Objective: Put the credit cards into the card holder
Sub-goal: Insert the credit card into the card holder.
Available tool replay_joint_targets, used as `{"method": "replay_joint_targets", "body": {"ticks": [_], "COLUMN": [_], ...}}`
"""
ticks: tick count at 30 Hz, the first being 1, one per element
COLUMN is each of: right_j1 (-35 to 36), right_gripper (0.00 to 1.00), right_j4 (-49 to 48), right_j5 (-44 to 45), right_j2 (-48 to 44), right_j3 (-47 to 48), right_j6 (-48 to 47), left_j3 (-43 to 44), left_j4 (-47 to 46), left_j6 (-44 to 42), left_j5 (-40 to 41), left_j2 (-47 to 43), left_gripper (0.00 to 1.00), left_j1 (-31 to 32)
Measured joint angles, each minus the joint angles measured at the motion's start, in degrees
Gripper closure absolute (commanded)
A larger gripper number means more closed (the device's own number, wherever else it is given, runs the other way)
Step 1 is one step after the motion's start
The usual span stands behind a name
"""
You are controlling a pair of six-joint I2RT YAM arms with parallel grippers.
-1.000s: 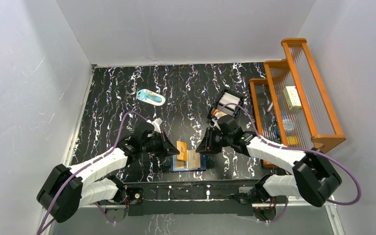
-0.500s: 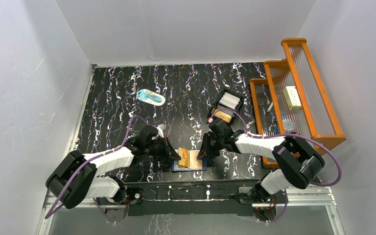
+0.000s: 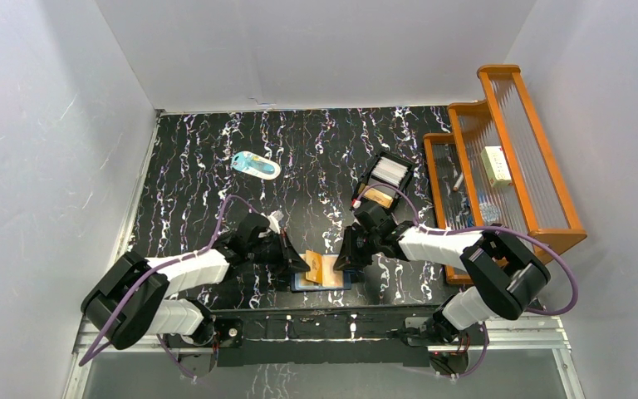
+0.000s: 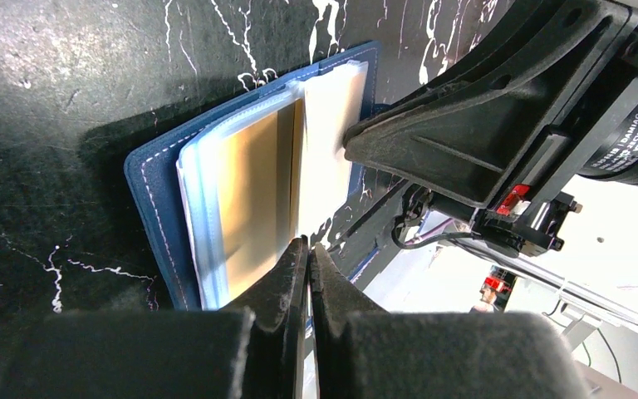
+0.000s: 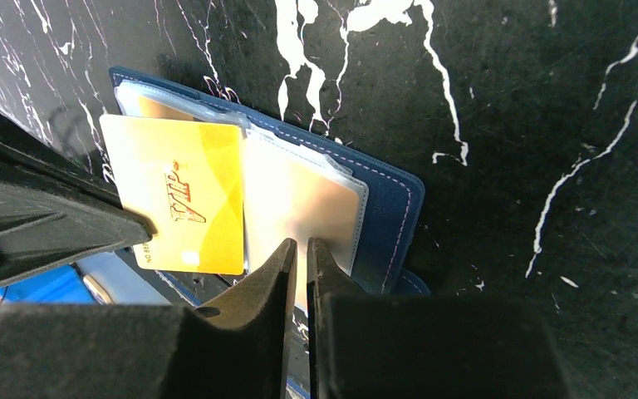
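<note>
tabletop [image 3: 191, 166]: black with white veining, carries everything below.
orange rack [image 3: 507, 150]: stands along the right edge.
left tool [image 4: 306, 249]: clenched, tips over the card holder's left half, touching an edge of the golden card.
right tool [image 5: 301, 247]: jaws drawn almost together at the rim of a clear pocket; a pinch cannot be told.
card holder [image 4: 154, 208]: lies open at near centre, between both tools.
black tray [image 3: 374, 189]: far right of centre, holds white cards [image 3: 388, 172].
oval item [image 3: 256, 165]: far left, well apart.
golden card [image 5: 179, 199]: tilted up over the holder's left half.
</note>
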State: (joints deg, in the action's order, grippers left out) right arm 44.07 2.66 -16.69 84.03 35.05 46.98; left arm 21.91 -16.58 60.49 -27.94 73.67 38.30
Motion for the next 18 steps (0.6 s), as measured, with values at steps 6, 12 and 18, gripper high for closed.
{"method": "replay_joint_targets", "body": {"ticks": [6,12,18], "right_j1": [0.0,0.0,0.0], "right_gripper": [0.82,0.82,0.83], "right_j4": [-0.2,-0.2,-1.1], "right_j5": [-0.1,-0.1,-0.5], "right_j2": [0.1,0.1,0.7], "right_j3": [0.0,0.0,0.0], "right_j6": [0.0,0.0,0.2], "left_j3": [-0.7,-0.6,0.0], "left_j4": [0.4,1.6,1.7], "left_j6": [0.0,0.2,0.0], "left_j5": [0.1,1.0,1.6], "left_j2": [-1.1,-7.1,-7.7], "left_gripper": [1.00,1.00,1.00], "left_j1": [0.2,0.7,0.9]}}
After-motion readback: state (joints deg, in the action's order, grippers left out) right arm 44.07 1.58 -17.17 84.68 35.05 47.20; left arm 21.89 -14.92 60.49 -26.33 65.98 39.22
